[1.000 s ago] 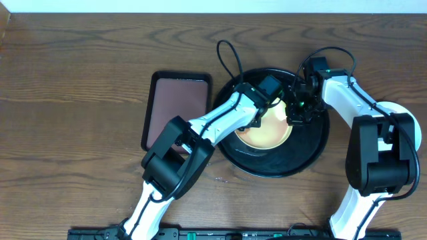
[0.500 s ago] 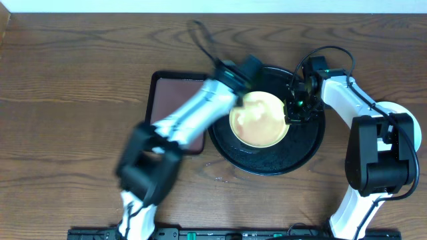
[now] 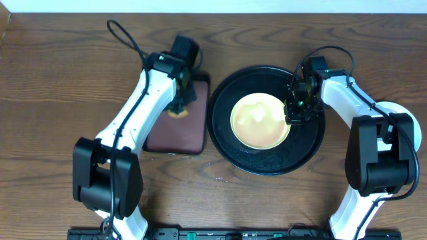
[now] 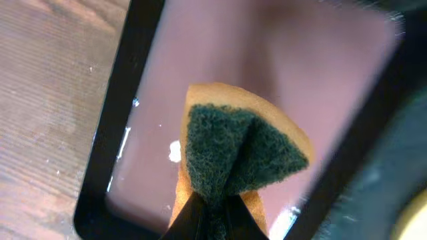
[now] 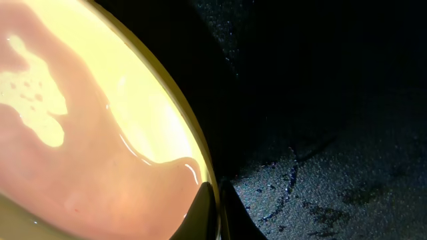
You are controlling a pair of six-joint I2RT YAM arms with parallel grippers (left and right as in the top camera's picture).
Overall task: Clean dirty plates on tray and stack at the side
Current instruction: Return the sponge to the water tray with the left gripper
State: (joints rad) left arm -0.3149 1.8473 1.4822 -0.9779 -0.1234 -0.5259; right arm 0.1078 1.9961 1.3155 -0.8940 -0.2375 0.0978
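A pale yellow plate (image 3: 259, 121) with a thin pinkish wet film lies in the round black tray (image 3: 268, 163). My right gripper (image 3: 293, 115) is shut on the plate's right rim; the right wrist view shows the fingertips (image 5: 213, 212) pinching the rim of the plate (image 5: 87, 133). My left gripper (image 3: 179, 105) is shut on an orange sponge with a dark green scrub face (image 4: 233, 150) and holds it over the reddish-brown rectangular tray (image 3: 175, 127). The two blue-green plates are out of view.
The rectangular tray with its dark rim (image 4: 110, 147) lies just left of the black tray. Small water drops (image 3: 217, 177) lie on the wood table in front of the trays. Cables arc above both arms.
My left arm has swung left off the yellow plate, carrying the sponge over the rectangular tray. The plate is now uncovered. My right gripper has held still on the rim.
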